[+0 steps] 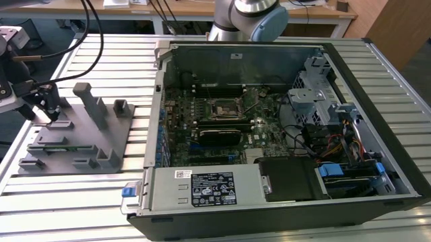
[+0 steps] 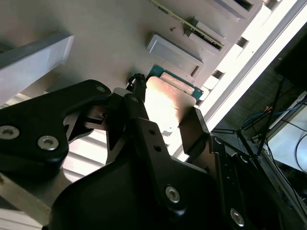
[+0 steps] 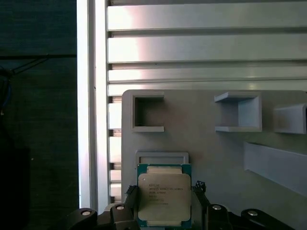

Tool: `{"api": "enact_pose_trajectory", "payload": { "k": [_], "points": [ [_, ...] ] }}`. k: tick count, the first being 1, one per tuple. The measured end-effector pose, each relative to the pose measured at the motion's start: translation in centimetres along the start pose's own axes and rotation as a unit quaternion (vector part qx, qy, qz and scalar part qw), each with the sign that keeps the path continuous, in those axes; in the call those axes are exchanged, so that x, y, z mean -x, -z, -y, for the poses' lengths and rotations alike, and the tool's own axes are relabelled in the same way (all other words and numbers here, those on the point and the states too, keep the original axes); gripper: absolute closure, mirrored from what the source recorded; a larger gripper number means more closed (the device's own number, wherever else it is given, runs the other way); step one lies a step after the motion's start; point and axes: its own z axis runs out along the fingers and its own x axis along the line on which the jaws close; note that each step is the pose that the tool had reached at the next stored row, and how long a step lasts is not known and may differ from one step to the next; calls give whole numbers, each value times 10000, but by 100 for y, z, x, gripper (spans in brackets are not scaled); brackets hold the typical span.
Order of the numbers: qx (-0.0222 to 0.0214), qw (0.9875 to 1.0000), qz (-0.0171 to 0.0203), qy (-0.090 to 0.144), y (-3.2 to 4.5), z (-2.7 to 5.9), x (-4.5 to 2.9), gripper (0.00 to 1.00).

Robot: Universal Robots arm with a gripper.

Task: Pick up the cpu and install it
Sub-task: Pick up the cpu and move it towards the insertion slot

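- Black gripper parts lie closest to the lens in both wrist views. Its two fingers are closed against opposite edges of the cpu.
- Clamped that way, the cpu lies flat with its silvery top up. It is held above a shallow nest on the grey holder plate, close to the plate's edge.
- On the same plate, near the cpu, are two open square pockets and a long raised bar.
- In the second wrist view, a thin green board stands on edge in a slot well past the cpu.
- In the exterior view, the gripper is low over the plate's corner, at that view's left.
- A tall grey post and a shorter block rise from the plate between the gripper and the open computer case.
- The case's raised side wall stands just beside the plate.
- Inside the case, the square black socket sits mid-motherboard, with a black rectangular module just beside it.
- A drive cage and loose wires crowd the side towards the exterior view's right.
- Everything rests on a slatted metal table.
- Black cables hang over it towards the gripper.
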Motion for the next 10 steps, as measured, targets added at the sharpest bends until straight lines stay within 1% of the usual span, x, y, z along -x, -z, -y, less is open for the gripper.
{"api": "enact_pose_trajectory", "payload": {
  "k": [4, 10],
  "points": [
    [0, 10000, 0, 0, 24, -1, 0, 47],
    [0, 10000, 0, 0, 94, -5, -1, 47]
  ]
}}
